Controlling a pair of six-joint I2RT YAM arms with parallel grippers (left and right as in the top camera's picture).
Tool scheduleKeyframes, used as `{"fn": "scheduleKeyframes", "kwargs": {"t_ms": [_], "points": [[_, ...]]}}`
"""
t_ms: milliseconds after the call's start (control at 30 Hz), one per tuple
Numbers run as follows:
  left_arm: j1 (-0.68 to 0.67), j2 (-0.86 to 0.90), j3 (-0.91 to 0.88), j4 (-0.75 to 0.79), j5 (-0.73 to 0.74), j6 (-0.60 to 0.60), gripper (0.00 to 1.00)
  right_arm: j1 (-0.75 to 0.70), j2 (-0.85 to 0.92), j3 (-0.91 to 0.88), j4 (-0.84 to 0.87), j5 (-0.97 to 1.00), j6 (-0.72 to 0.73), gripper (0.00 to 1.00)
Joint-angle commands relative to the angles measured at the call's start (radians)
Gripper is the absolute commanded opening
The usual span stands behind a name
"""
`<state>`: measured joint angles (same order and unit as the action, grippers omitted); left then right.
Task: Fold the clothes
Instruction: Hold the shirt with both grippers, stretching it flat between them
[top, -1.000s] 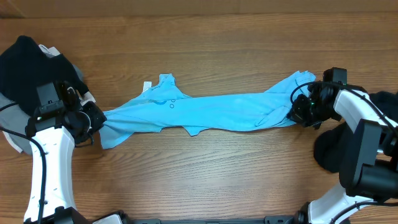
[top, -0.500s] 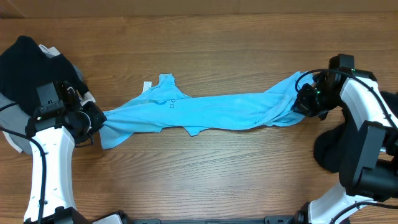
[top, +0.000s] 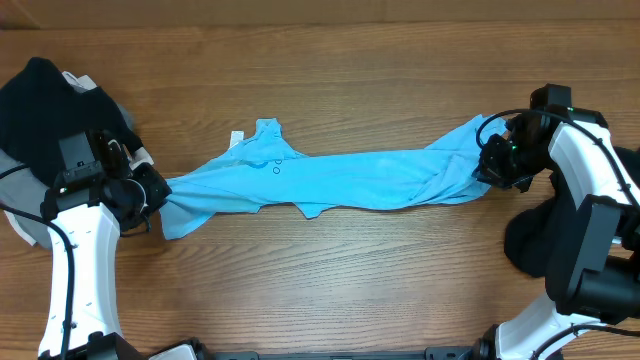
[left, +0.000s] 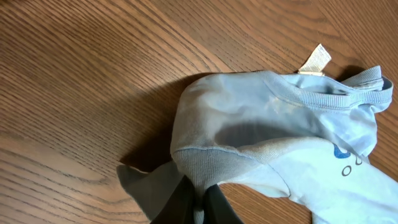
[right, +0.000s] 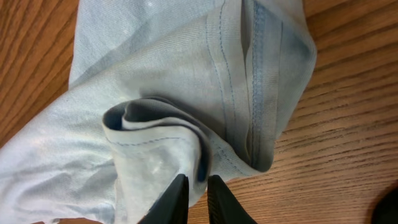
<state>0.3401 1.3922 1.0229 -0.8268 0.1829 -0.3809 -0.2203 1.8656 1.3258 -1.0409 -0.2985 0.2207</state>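
A light blue shirt (top: 340, 178) lies stretched out left to right across the wooden table, bunched into a long band. My left gripper (top: 158, 192) is shut on its left end, near the collar with a white tag (left: 315, 59); the cloth (left: 249, 143) runs between the black fingers (left: 198, 202). My right gripper (top: 487, 168) is opening around a fold of the hem (right: 186, 149) at the shirt's right end, between its fingers (right: 198, 198). The left end is held well above the table, the right end lower.
A dark garment (top: 45, 105) is heaped at the far left behind my left arm. Another dark garment (top: 530, 240) lies at the right by my right arm. Bare wood (top: 330, 290) lies in front of the shirt.
My right gripper has moved up and slightly back. My left gripper has not moved.
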Motion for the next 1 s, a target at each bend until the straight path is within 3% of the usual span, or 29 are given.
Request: {"fn": "scheduleKeyframes", "kwargs": {"t_ms": [0,267,400,967], "points": [[-0.008,-0.020,0.018,0.000,0.002,0.030,0.08,0.010,0.002,0.020,0.010,0.011,-0.008,0.17],[-0.008,-0.020,0.018,-0.001,0.002,0.030,0.09,0.013,0.002,-0.064,0.064,0.048,-0.006,0.27],[-0.008,-0.020,0.018,-0.002,0.002,0.030,0.09,0.013,0.002,-0.134,0.132,0.047,-0.003,0.28],[-0.008,-0.020,0.018,-0.004,0.002,0.030,0.09,0.013,0.002,-0.135,0.166,-0.017,0.001,0.30]]}}
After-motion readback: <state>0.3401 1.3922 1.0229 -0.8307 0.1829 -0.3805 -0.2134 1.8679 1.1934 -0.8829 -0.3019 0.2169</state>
